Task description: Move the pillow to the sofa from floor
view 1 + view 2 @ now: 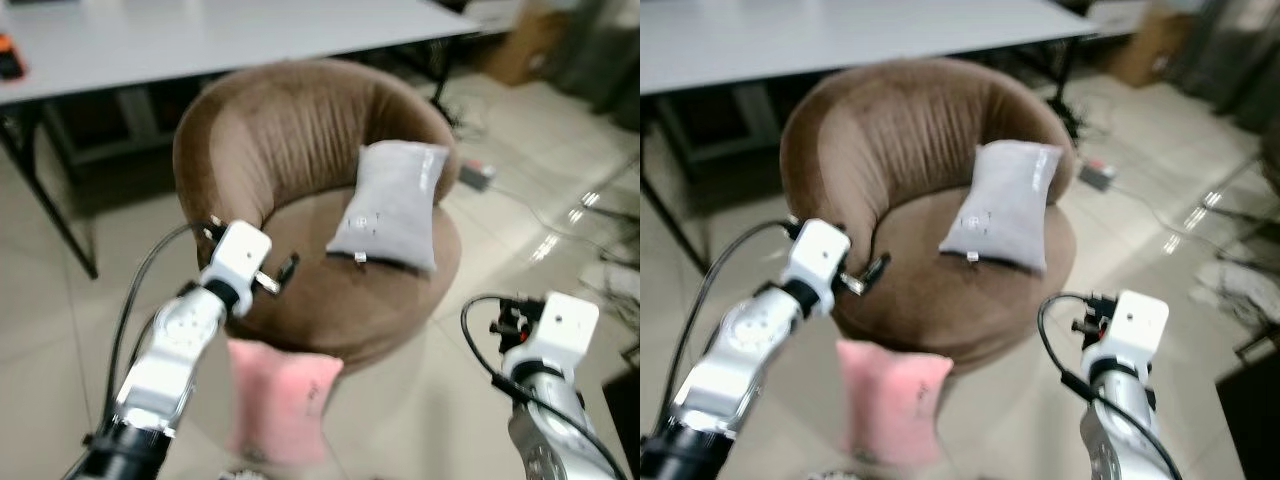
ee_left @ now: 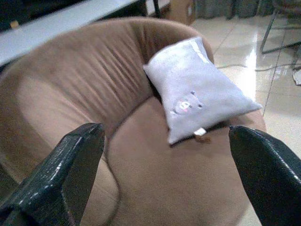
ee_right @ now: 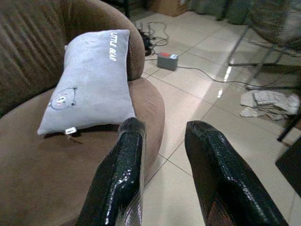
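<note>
A pink pillow (image 1: 280,400) lies on the tiled floor just in front of the round brown sofa (image 1: 280,130). A grey pillow (image 1: 392,205) with a small bear print leans against the sofa's backrest on the right of the seat. My left gripper (image 2: 164,132) hovers over the front left of the seat, above and behind the pink pillow, open wide and empty. My right gripper (image 3: 165,126) is low at the sofa's right side over the floor, open by a narrow gap with nothing in it.
A long white table (image 1: 200,35) with black legs stands close behind the sofa. A power strip (image 1: 477,175) and cables lie on the floor to the right. A cardboard box (image 1: 520,45) sits at the far right, and crumpled cloth (image 3: 268,101) lies by chair legs.
</note>
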